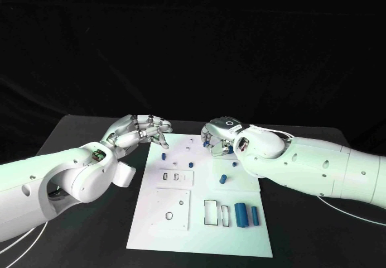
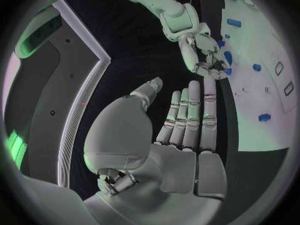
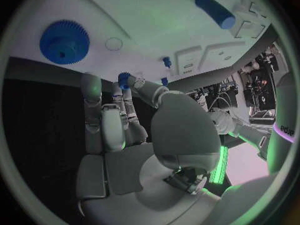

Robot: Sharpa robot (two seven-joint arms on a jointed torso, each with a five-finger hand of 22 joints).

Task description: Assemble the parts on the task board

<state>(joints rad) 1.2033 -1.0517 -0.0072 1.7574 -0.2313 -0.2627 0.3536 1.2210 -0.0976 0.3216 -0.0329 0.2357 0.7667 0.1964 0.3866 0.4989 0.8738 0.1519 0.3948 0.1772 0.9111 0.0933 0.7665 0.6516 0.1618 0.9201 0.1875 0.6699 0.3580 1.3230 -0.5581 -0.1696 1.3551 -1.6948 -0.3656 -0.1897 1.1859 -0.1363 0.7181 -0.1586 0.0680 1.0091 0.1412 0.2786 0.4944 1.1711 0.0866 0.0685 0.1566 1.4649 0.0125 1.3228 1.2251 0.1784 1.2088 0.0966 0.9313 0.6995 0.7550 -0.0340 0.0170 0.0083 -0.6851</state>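
You have the flat white rectangular task board (image 1: 201, 234) lying lengthwise on the black table (image 1: 88, 134), with small blue plastic parts scattered over it: two blue cylinders (image 1: 247, 215) lying side by side near its right edge, a short blue peg (image 1: 223, 179) standing near the middle, and smaller blue bits (image 1: 191, 164) toward the far end. Your right hand (image 1: 221, 134) hovers over the far right corner of the board, and the right wrist view shows a small blue toothed piece (image 3: 124, 79) pinched at its fingertips (image 3: 134, 82), some of the other fingers curled in toward the palm; a larger blue gear (image 3: 64, 41) sits on the board just beyond. Your left hand (image 1: 138, 131) hangs at the far left edge of the board with nothing in it; its fingers (image 2: 190, 110) are extended and close together in its own wrist view, though they look somewhat curled from above. Judging by their look, these parts are light, rigid and smooth, so they may slip or twist out of a loose pinch. Take the cylinders across their middle, and the toothed pieces by the rim, where the teeth likely give some bite.
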